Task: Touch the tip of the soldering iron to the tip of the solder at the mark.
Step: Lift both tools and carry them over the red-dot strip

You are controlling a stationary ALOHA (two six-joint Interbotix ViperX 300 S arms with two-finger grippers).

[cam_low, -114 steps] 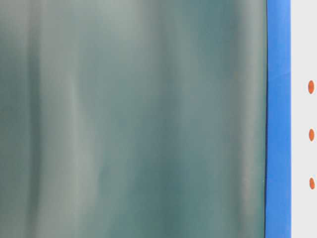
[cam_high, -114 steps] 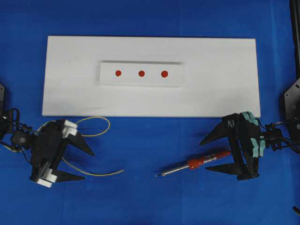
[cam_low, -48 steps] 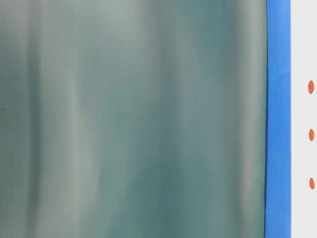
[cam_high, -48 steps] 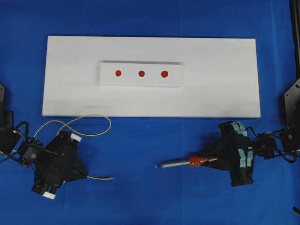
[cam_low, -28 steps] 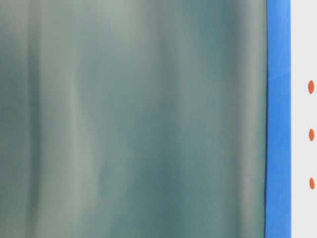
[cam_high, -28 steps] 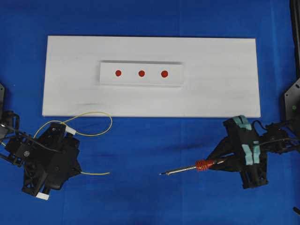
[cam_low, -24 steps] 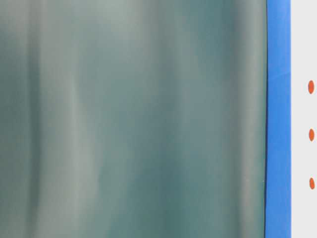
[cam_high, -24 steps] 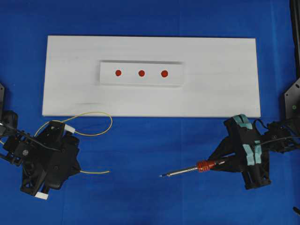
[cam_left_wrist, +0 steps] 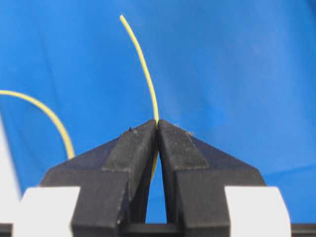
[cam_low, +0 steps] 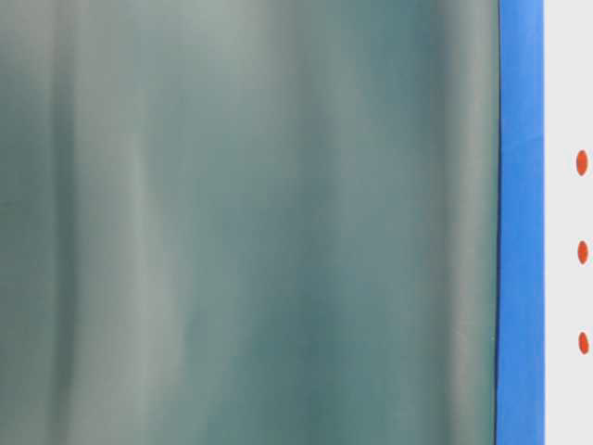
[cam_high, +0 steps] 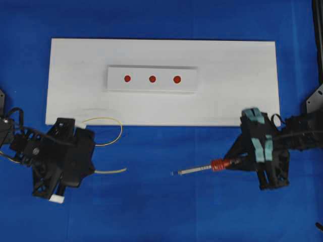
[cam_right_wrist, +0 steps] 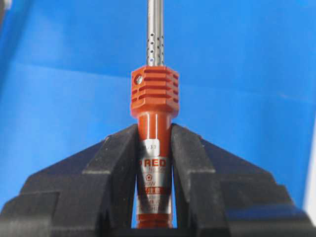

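My left gripper (cam_high: 94, 169) (cam_left_wrist: 157, 124) is shut on the solder (cam_high: 111, 171) (cam_left_wrist: 143, 69), a thin yellow wire. A short free end sticks out rightward to the tip of the solder (cam_high: 125, 170) (cam_left_wrist: 121, 17), and the rest loops back by the board edge. My right gripper (cam_high: 233, 161) (cam_right_wrist: 154, 130) is shut on the soldering iron (cam_high: 217, 164) (cam_right_wrist: 154, 94) below its ribbed red collar. The silver shaft points left to the tip of the soldering iron (cam_high: 172, 174), which is cut off in the right wrist view. Three red marks (cam_high: 152, 78) sit on a raised white strip.
The white board (cam_high: 237, 85) lies across the blue cloth (cam_high: 151, 212), behind both grippers. A blurred grey-green surface (cam_low: 250, 222) fills most of the table-level view, leaving only a blue strip and the board edge (cam_low: 567, 93) with red dots (cam_low: 583, 251).
Both grippers have shifted toward the board with their loads. The solder tip and the iron tip have each moved up the overhead view, still well apart.
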